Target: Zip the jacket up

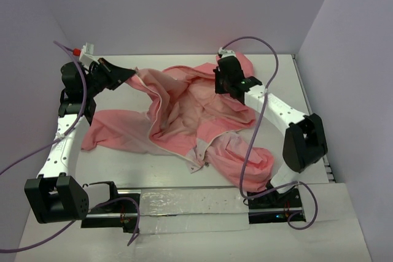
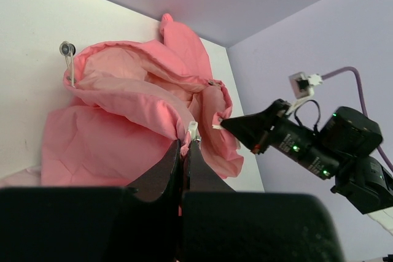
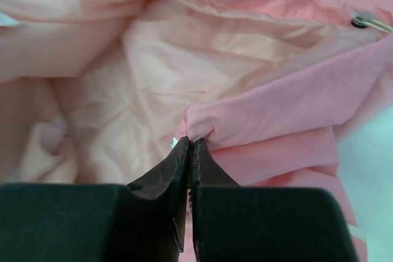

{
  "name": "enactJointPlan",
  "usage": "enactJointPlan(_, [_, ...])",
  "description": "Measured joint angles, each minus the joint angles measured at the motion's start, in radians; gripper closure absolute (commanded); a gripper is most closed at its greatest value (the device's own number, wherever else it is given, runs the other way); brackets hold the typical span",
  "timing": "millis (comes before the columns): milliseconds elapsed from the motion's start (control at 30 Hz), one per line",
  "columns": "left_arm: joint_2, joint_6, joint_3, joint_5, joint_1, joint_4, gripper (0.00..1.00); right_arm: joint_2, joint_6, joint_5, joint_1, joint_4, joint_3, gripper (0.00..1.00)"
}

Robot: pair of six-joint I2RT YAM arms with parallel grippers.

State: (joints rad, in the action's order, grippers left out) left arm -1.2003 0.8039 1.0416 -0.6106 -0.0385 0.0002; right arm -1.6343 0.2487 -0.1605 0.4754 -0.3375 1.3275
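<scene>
The salmon-pink jacket [image 1: 196,115] lies crumpled and open across the middle of the table, its paler lining facing up. My left gripper [image 1: 132,73] is at the jacket's far left edge, shut on a fold of fabric by the light zipper end [image 2: 193,130]. In the left wrist view its tips [image 2: 185,143] pinch that pink edge. My right gripper [image 1: 220,84] is at the far right of the jacket, shut on a pink fold [image 3: 202,128]; its tips [image 3: 191,143] clamp the fabric beside the lining [image 3: 141,72]. The right gripper [image 2: 230,124] also shows in the left wrist view.
A sleeve [image 1: 113,130] spreads to the left and another sleeve [image 1: 245,161] trails toward the right arm's base. Purple cables [image 1: 261,96] loop over both arms. White walls [image 1: 184,4] close in the table at the back and sides. A drawstring toggle [image 2: 66,49] hangs at the hood.
</scene>
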Motion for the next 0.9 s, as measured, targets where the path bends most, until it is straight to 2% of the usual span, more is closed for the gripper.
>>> enactJointPlan(100, [0.000, 0.000, 0.000, 0.001, 0.005, 0.000, 1.00, 0.068, 0.039, 0.077, -0.031, 0.069, -0.075, 1.00])
enactJointPlan(200, [0.000, 0.000, -0.002, 0.023, 0.033, 0.003, 1.00, 0.144, 0.123, 0.175, -0.069, 0.212, -0.197, 1.00])
enactJointPlan(333, [-0.001, 0.009, -0.025, 0.064, 0.154, 0.027, 1.00, 0.208, 0.257, 0.233, -0.087, 0.401, -0.348, 1.00])
enactJointPlan(467, [-0.019, 0.040, -0.065, 0.106, 0.279, 0.080, 1.00, 0.209, 0.390, 0.205, -0.052, 0.516, -0.398, 1.00])
enactJointPlan(600, [-0.049, 0.061, -0.096, 0.138, 0.346, 0.095, 1.00, 0.211, 0.535, 0.113, -0.023, 0.527, -0.396, 1.00])
enactJointPlan(733, [-0.047, 0.079, -0.135, 0.201, 0.350, 0.102, 1.00, 0.185, 0.648, 0.058, -0.019, 0.476, -0.353, 1.00])
enactJointPlan(900, [0.024, 0.099, -0.198, 0.333, 0.349, 0.090, 1.00, 0.084, 0.710, 0.017, -0.015, 0.433, -0.274, 1.00])
